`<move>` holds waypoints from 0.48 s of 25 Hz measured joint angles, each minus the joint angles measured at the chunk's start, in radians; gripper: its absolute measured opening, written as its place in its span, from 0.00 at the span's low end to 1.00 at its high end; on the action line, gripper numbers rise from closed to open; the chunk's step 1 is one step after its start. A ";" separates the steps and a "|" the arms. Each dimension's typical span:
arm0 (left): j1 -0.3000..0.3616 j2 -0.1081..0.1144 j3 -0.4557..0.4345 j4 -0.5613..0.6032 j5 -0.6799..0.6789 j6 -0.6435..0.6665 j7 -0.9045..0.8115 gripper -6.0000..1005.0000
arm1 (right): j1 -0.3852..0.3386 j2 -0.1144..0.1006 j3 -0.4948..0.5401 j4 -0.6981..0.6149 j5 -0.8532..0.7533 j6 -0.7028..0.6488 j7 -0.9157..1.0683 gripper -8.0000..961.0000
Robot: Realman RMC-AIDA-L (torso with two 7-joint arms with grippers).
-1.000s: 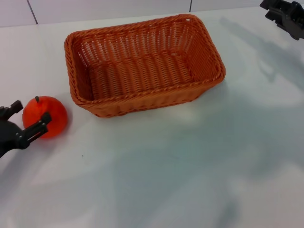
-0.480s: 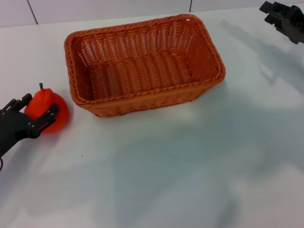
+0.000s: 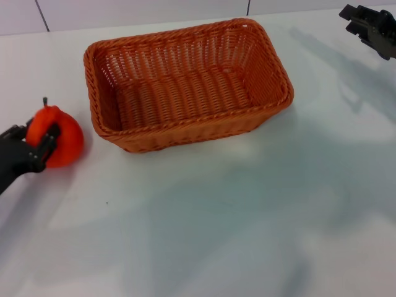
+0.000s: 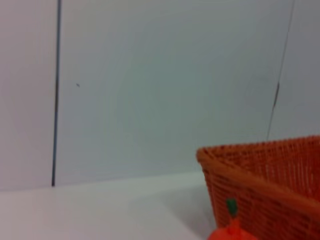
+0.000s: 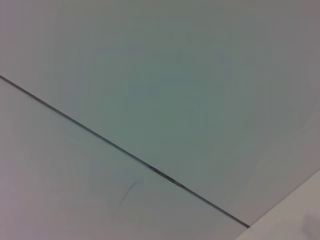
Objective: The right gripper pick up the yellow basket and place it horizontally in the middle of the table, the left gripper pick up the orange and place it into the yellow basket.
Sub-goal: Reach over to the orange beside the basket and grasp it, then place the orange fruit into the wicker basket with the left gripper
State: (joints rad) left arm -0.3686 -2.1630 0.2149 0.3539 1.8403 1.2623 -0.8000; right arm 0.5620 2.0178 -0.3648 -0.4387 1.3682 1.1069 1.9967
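The yellow basket [image 3: 185, 83] lies lengthwise in the middle of the white table [image 3: 247, 223], open side up and empty. The orange [image 3: 62, 139] is at the far left, just left of the basket's near corner. My left gripper [image 3: 37, 143] is closing on the orange, with one black finger across its front. The left wrist view shows the orange's top and green stem [image 4: 231, 231] in front of a basket corner [image 4: 265, 175]. My right gripper [image 3: 371, 25] is at the far right back corner, well away from the basket.
A pale panelled wall [image 3: 142, 9] runs along the table's back edge. The right wrist view shows only this wall [image 5: 150, 100] and a corner of the table.
My left gripper moved in onto the orange and began closing on it. The orange shifted slightly up and back with its stem tilted. The right gripper barely moved.
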 joint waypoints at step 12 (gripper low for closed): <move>-0.048 0.006 -0.094 -0.046 -0.195 0.227 -0.113 0.34 | -0.008 0.006 0.026 0.001 0.000 -0.003 -0.008 0.48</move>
State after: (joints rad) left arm -0.4166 -2.1574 0.1205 0.3075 1.6453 1.4889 -0.9126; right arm 0.5541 2.0236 -0.3385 -0.4379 1.3683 1.1040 1.9888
